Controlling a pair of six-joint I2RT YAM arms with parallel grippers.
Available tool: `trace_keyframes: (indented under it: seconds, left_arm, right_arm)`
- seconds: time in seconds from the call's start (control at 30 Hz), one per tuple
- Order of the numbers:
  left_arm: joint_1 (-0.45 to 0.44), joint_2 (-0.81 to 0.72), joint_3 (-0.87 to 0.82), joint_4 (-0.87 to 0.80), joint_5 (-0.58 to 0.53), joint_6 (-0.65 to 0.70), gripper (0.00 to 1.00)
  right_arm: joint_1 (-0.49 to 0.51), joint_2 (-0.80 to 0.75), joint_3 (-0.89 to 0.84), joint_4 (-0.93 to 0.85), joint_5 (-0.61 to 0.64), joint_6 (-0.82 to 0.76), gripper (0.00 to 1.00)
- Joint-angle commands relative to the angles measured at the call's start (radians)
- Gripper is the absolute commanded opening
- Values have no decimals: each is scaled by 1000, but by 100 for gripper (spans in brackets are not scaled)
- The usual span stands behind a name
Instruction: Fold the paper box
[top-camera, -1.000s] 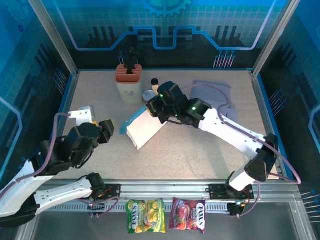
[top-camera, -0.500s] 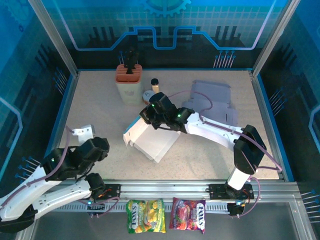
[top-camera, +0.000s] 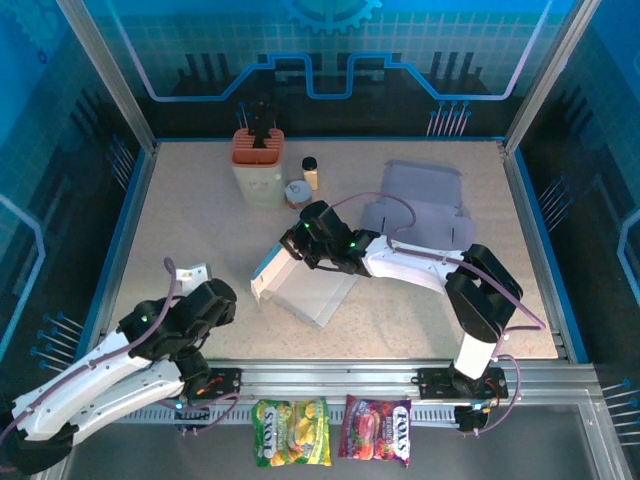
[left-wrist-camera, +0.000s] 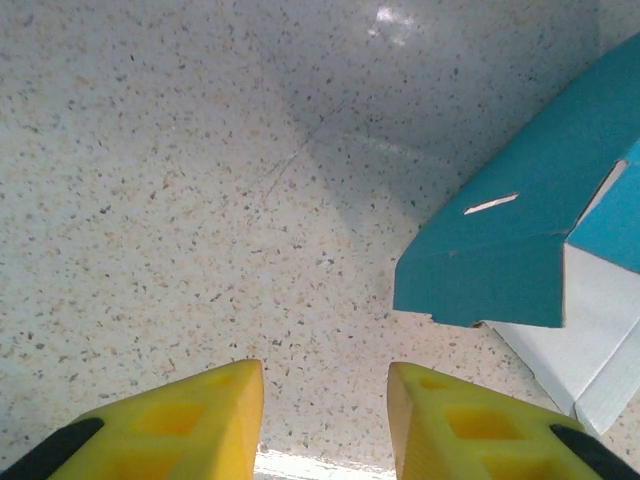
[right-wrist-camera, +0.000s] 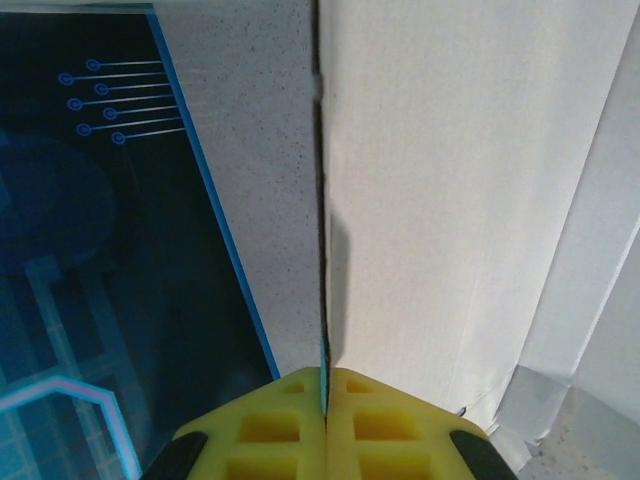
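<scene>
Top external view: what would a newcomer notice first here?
The half-folded paper box, teal outside and white inside, lies mid-table with the right gripper shut on one of its panels. The left gripper hovers open over bare table beside the box's teal flap. Two bright snack bags lie at the view's bottom edge.

This is a robotics lab cell: a speckled counter (top-camera: 200, 230) fenced by aluminium posts (top-camera: 105, 75) and blue circuit-print panels (top-camera: 400, 45), with two white robot arms (top-camera: 420, 262) bolted to a metal rail (top-camera: 330, 378) along its near edge.
</scene>
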Motion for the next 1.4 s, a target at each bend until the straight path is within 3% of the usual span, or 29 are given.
trace_keyframes:
  seconds: [0.0, 0.23, 0.5, 0.7, 1.13, 1.27, 1.37]
  left_arm:
    - [20, -31, -52, 82, 37, 56, 36]
    - [56, -142, -195, 329, 63, 203, 32]
    - [77, -171, -334, 633, 166, 442, 42]
    - [110, -103, -407, 842, 269, 564, 47]
    - [188, 183, -407, 1099, 386, 629, 37]
    - [191, 177, -386, 1102, 430, 651, 35]
    - [192, 97, -306, 1004, 434, 627, 44]
  right_arm:
    - [-14, 16, -44, 79, -34, -52, 0]
    - [-38, 22, -72, 93, -67, -101, 0]
    - [-93, 27, -50, 70, -145, -164, 0]
    - [-138, 20, -58, 76, -197, -165, 0]
    - [-193, 18, -68, 97, -277, -160, 0]
    - [-209, 23, -79, 117, -307, -165, 0]
    - [-216, 15, -79, 118, -312, -159, 0]
